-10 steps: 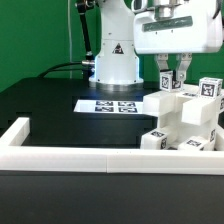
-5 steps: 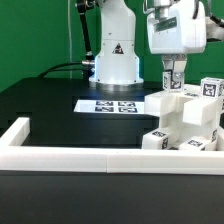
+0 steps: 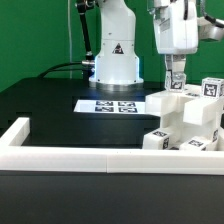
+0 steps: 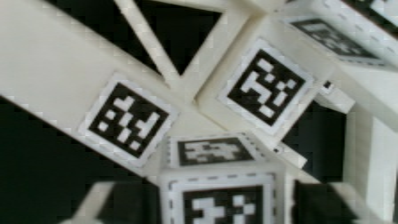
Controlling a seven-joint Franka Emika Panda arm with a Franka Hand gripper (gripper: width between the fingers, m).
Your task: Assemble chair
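The partly joined white chair (image 3: 186, 122) stands at the exterior view's right, a stepped stack of blocky parts with black-and-white tags. My gripper (image 3: 176, 80) reaches down onto its top and is partly open around a small upright white tagged part (image 3: 176, 90) that sits on the upper block. In the wrist view this part (image 4: 221, 196) shows its square tag between my gripper (image 4: 222, 208), with a finger (image 4: 103, 203) on either side. Beyond it lie tagged white bars and panels of the chair (image 4: 267, 85).
The marker board (image 3: 110, 105) lies flat in front of the robot base (image 3: 115, 60). A long white border rail (image 3: 95, 158) runs along the near edge of the black table, with a corner piece (image 3: 14, 132) at the exterior view's left.
My gripper has turned about its vertical axis, from showing its broad face to its narrow side, while staying over the same spot on the chair's top.
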